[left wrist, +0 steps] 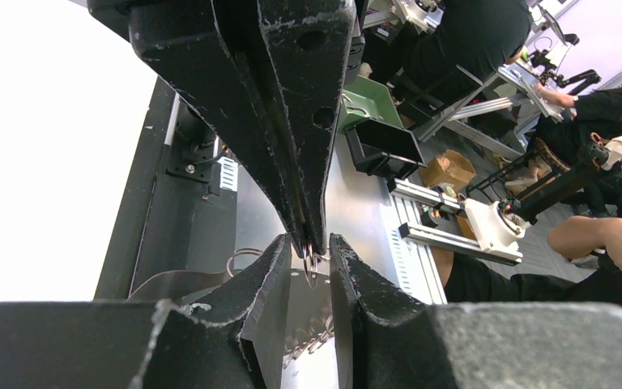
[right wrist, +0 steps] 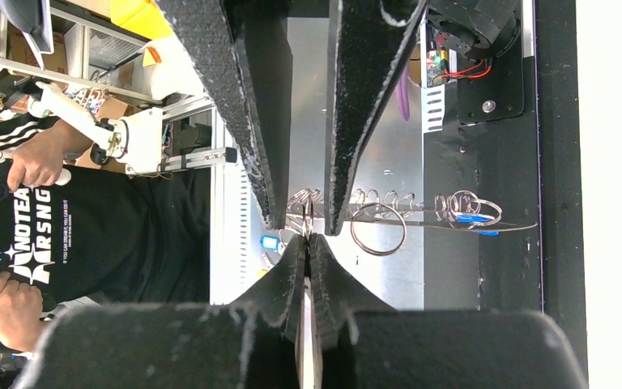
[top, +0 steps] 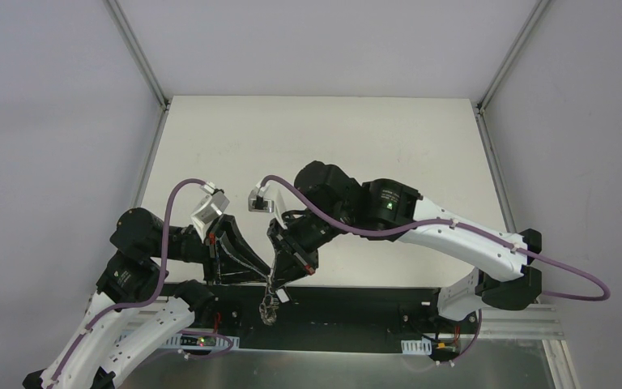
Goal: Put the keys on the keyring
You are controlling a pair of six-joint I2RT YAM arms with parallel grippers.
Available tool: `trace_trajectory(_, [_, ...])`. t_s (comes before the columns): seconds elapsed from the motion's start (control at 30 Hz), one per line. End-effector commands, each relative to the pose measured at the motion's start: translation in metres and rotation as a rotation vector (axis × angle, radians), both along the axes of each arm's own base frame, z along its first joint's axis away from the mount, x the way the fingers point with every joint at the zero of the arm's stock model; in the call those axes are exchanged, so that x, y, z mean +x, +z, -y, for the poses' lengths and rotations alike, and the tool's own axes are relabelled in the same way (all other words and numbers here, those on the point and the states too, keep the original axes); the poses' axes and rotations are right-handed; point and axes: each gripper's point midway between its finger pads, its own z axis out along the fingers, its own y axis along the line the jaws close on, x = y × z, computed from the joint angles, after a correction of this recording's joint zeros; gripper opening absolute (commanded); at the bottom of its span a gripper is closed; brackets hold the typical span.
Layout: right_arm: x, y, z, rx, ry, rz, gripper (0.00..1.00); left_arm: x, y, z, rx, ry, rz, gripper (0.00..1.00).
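Top external: both arms lean in and meet over the black base strip [top: 356, 308] at the near edge of the white table [top: 332, 138], with the left gripper [top: 265, 279] and right gripper [top: 279, 279] tip to tip. The keyring [top: 269, 309] dangles just below the two tips, over the strip, as a small silver bunch. Right wrist: right gripper's fingers [right wrist: 324, 275] are pressed together and nip a small silver loop [right wrist: 305, 215] of the keyring at the very tip; cannot tell if that loop is the wire itself or a key's ring. From there the grey wire runs sideways with a bigger ring [right wrist: 378, 229] on it and a row of small rings, and the keys [right wrist: 471, 219] with blue heads sit near its far end. Left gripper's fingers [right wrist: 235, 121] come in from the top of that view, apart, one on each side of the pinched loop. Left wrist: same thing, with its own fingers [left wrist: 269, 267] spread and a gap on both sides of the loop [left wrist: 313, 263], while the right tip comes down between them. More silver keys [left wrist: 308, 344] hang lower in the gap.
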Motion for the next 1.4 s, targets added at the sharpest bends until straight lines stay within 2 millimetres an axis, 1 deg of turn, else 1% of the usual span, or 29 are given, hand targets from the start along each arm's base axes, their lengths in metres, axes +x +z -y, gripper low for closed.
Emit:
trace_trajectory(0.0, [0.000, 0.020, -0.002, 0.062, 0.005, 0.022, 0.00, -0.004, 0.006, -0.001, -0.020, -0.021, 0.036, 0.22])
trace_trajectory(0.17, [0.002, 0.022, -0.004, 0.069, -0.005, 0.029, 0.00, -0.005, 0.005, -0.001, -0.017, -0.029, 0.031, 0.20])
trace_trajectory(0.6, [0.005, 0.026, -0.002, 0.070, -0.010, 0.033, 0.00, -0.004, 0.000, 0.000, -0.002, -0.040, 0.011, 0.19])
trace_trajectory(0.97, [0.002, 0.013, 0.000, 0.032, 0.014, 0.024, 0.00, -0.003, 0.001, 0.001, 0.001, -0.038, 0.014, 0.17])
trace_trajectory(1.1, [0.002, 0.016, 0.000, 0.043, 0.011, 0.026, 0.00, -0.001, 0.001, 0.002, 0.006, -0.039, 0.008, 0.14])
trace_trajectory(1.37, [0.003, 0.020, -0.001, 0.049, 0.009, 0.037, 0.00, 0.001, -0.002, 0.003, 0.014, -0.039, -0.002, 0.14])
